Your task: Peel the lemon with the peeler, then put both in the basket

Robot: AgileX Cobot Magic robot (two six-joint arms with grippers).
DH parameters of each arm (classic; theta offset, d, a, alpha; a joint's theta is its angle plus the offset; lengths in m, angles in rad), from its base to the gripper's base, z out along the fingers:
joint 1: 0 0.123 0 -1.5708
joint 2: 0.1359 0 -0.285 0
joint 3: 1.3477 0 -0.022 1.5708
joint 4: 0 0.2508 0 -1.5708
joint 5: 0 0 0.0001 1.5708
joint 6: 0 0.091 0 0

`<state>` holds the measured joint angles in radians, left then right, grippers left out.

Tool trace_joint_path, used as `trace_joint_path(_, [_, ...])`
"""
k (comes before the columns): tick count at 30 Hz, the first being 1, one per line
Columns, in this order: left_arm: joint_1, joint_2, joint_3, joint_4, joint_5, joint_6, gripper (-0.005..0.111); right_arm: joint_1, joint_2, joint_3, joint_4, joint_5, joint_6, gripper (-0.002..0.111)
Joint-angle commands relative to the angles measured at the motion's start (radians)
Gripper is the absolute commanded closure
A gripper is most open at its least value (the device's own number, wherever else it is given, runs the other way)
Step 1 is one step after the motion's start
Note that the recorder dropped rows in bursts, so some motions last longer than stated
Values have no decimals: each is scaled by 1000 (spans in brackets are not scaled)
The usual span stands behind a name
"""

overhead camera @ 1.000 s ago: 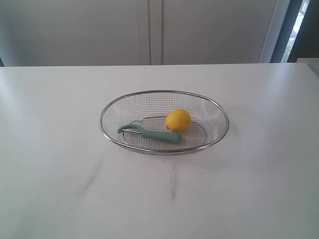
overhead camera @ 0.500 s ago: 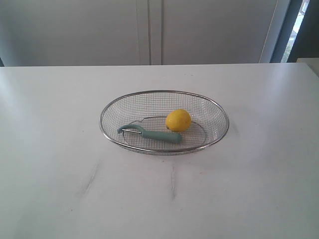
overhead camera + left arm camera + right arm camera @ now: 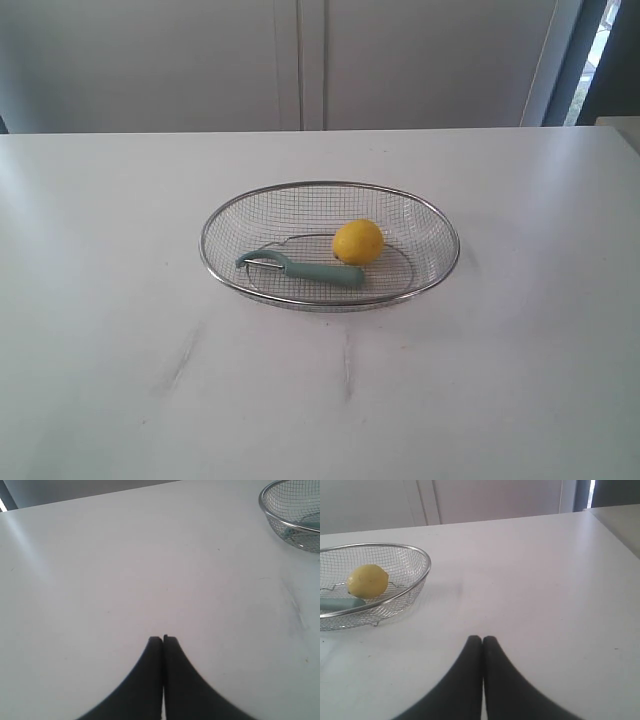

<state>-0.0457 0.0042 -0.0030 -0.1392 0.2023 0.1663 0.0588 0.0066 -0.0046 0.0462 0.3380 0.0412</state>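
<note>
Exterior view: mid-frame, the lemon (image 3: 357, 242) and peeler (image 3: 310, 270) lay inside the basket (image 3: 330, 184) on the desk (image 3: 120, 350). Left wrist view: left hand (image 3: 163, 639) pressed together, empty. Right wrist view: right hand (image 3: 482, 639) likewise (both should part before reaching in, I judge).

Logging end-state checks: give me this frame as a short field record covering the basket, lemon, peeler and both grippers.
basket: on the white table, near its middle
lemon: inside the basket, no peeled patch visible
peeler: inside the basket, lying flat, handle end beside the lemon; contact unclear
left gripper: fingers closed, nothing held, over bare table, apart from the basket
right gripper: fingers closed, nothing held, over bare table, apart from the basket
exterior view: neither arm in frame
</note>
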Motion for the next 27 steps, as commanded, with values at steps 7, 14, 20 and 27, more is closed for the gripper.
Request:
trace_joint_path(7, [-2,-4,3,-8,-1,-6,107,0,-7,5,2,-1,-9,108])
trace_joint_path(14, [-2,-4,3,-8,-1,-6,107,0,-7,5,2,-1,-9,108])
trace_joint_path(20, [-2,-4,3,-8,-1,-6,107,-13,-7,5,2,-1,-9,108])
trace_joint_path(27, [-2,-4,3,-8,-1,-6,107,-71,-7,5,2,-1,-9,108])
